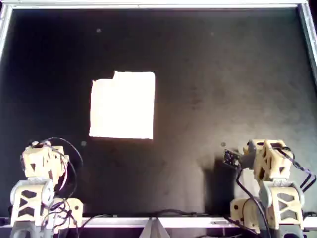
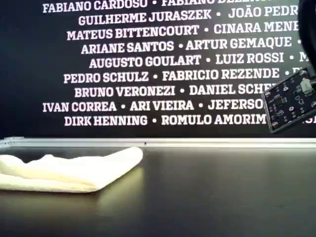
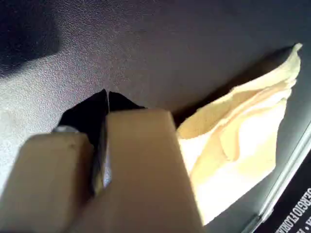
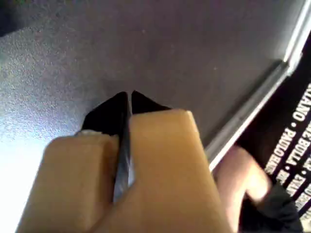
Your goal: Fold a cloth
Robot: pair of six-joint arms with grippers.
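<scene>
Exterior view crops the folded cloth (image 2: 69,173) at its left.

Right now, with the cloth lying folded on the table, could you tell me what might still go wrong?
The cloth is puffy rather than flat in the exterior view, so its layers may spring open. One corner in the overhead view is notched and uneven, so the fold could end up misaligned if pressed as it lies. My first gripper and my second gripper are both shut and off the cloth; regrasping could drag the layers across the table.
</scene>
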